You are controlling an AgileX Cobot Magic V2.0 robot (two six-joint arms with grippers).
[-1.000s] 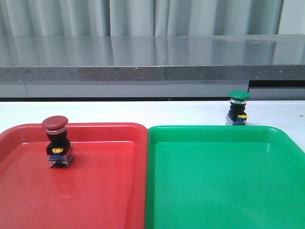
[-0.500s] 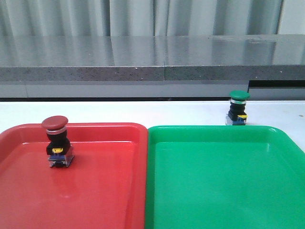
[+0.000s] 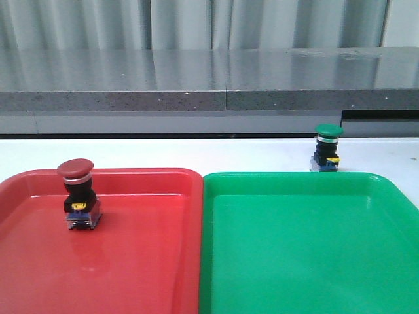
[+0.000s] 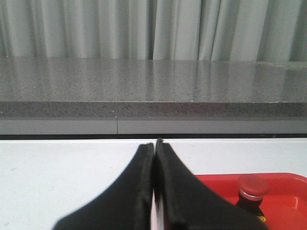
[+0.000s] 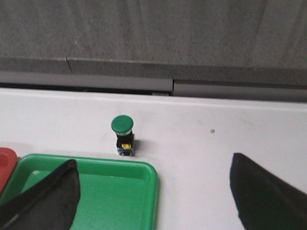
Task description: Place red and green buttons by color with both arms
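Nearest in the front view lie the red tray [image 3: 131, 261] and the green tray [image 3: 308, 261], touching side by side; the red button [image 3: 78, 196] stands upright inside the red tray, near its far left, so that half looks done; the green tray holds nothing. The left gripper [image 4: 154, 191] is pressed closed on nothing, well above the white table [image 4: 57, 177] just beside the red tray. The right gripper [image 5: 153, 196] hangs spread wide and empty above the green tray's far corner. Beyond the rim, upright on the table and apart from the tray, stands the green button [image 5: 123, 134]; fetching it seems the step in hand; the right arm must likely reach forward, descend around the cap, and close. Nothing blocks the way; the grey counter [image 3: 209, 78] lies well behind.
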